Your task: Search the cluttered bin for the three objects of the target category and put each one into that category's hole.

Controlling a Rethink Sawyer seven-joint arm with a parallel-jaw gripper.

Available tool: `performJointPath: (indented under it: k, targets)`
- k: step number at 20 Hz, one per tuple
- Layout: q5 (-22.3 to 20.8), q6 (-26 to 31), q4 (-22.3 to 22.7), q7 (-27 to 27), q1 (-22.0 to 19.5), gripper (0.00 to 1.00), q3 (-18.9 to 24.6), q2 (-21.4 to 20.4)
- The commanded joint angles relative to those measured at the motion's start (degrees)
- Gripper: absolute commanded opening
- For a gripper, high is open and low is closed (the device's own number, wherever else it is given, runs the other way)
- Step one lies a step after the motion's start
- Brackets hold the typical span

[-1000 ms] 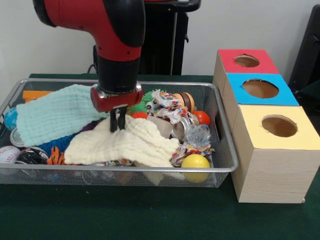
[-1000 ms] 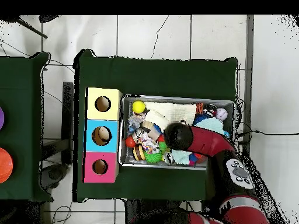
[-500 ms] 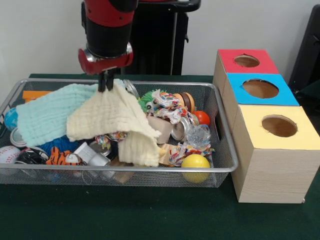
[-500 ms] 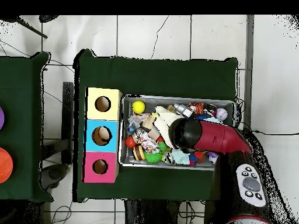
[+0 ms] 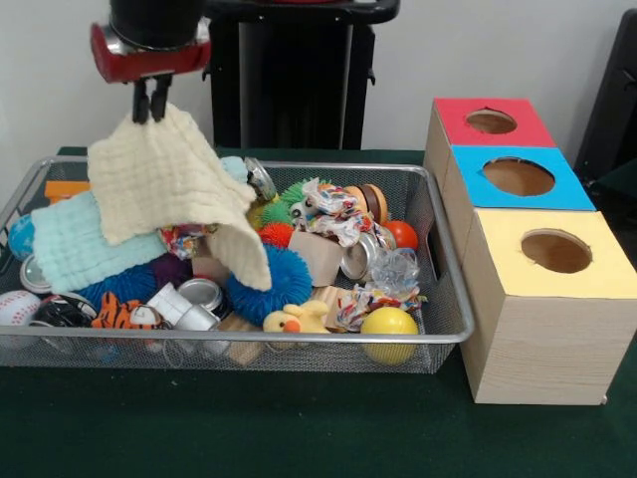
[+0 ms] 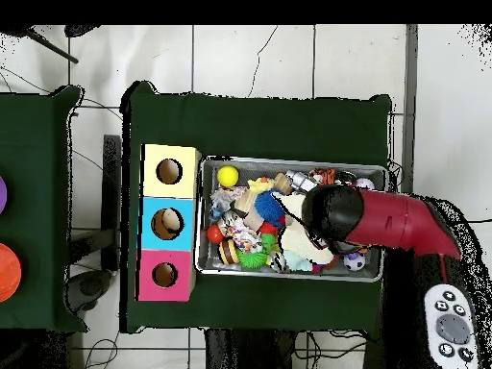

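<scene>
Front view: gripper [image 5: 151, 107] has its tips pinched together on the top corner of the cream cloth [image 5: 174, 184], which hangs free below it, its lower corner trailing down toward the blue spiky ball [image 5: 271, 282]. Judgement: cloth is held up to expose what lay under it, a search step, not a delivery. Below and to the side of the tool, in the wire bin [image 5: 438, 299]: a yellow duck toy [image 5: 296, 319], a yellow ball [image 5: 389, 324], cans, a rope toy. Target category is not evident, so which items count I cannot tell. The three hole boxes [image 5: 518, 179] stand well off to the side, beyond the bin wall.

Overhead view: arm covers the gripper; the cloth [image 6: 297, 237] shows at its edge. Yellow ball [image 6: 228, 176] lies well away, near the yellow box [image 6: 170, 172].
</scene>
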Motion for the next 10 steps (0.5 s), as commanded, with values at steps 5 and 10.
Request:
performJointPath:
  k: [5, 10]
  targets:
    - [-4.9, 7.1, -2.4, -12.6, -3.6, 0.0, 6.3, -1.9]
    - [-4.6, 8.5, -1.5, -6.9, -2.8, 0.0, 4.4, -2.1]
